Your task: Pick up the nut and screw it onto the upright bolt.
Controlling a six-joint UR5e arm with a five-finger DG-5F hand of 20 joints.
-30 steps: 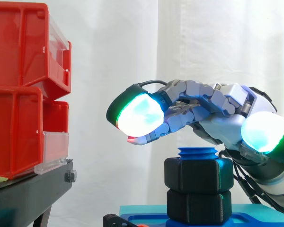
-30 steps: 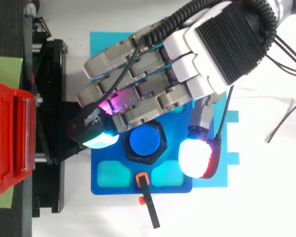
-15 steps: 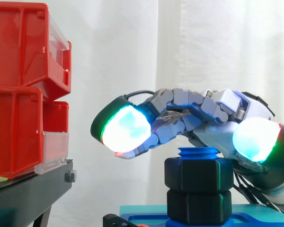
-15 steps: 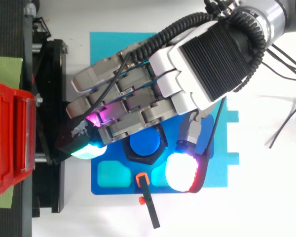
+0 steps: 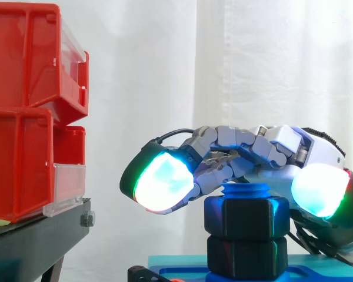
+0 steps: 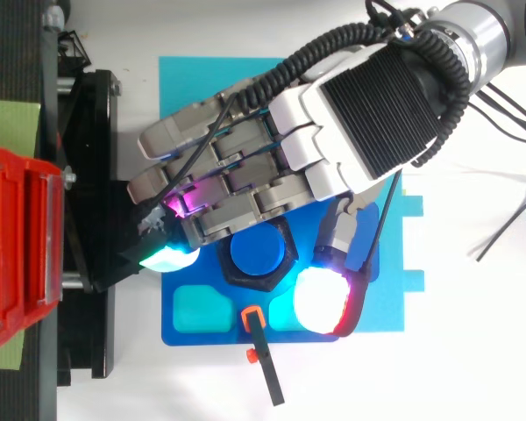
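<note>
Right of the red bins [image 5: 29,111], the hand [image 5: 247,147] arches over the black nut [image 5: 247,217], which already sits on the blue bolt [image 5: 245,189]. Whether it grips, I cannot tell. The nut looks rigid and probably light plastic, best pinched across opposite flats.

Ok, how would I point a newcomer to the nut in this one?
Beside the red bins lies a blue tray, and a blue bolt stands upright on it under the robot hand. Two black hexagonal blocks are stacked on that bolt; the nut is the upper one, just below the bolt's tip, not the lower block at the tray.
</note>
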